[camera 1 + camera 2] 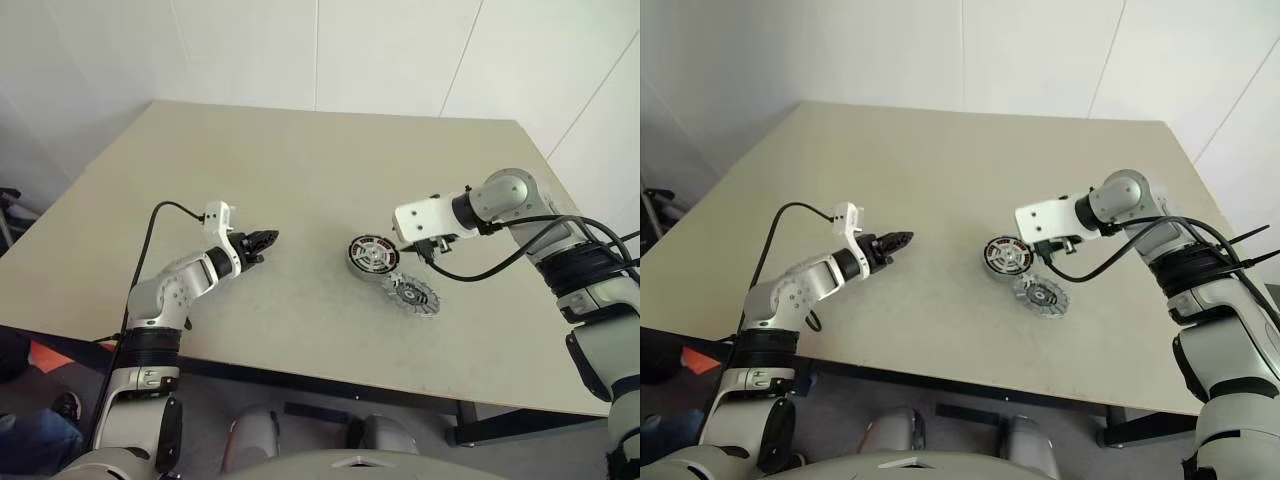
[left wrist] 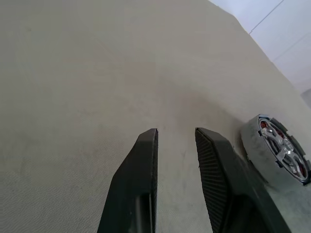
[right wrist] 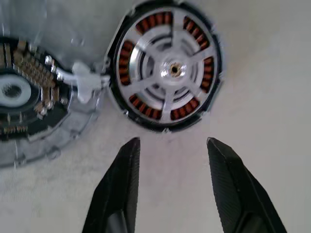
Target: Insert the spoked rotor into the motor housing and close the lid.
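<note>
Honestly, most of this job looks done already. The housing (image 1: 372,255) sits flat on the table (image 1: 300,170), right of the middle and nearer the front edge than the back one. Its ring of copper windings faces up around a pale centre. The open lid lies flat on the table too, on the housing's front-right side, its rim touching the housing's rim. A small white piece sits just where the two meet. By my reading the rotor is in the housing and not beside it, so the insertion is done.

My right claw (image 3: 170,141) hangs over the housing, pointing steeply down, its fingers part open with nothing between them. The tips are off the part, with bare table showing under them. My left claw (image 2: 177,131) is well apart from both parts, toward the left side of the table, pointing across at them. Its fingers stand a narrow gap apart and pinch nothing.

What I judge is left: take hold of the lid and shut it over the housing.
</note>
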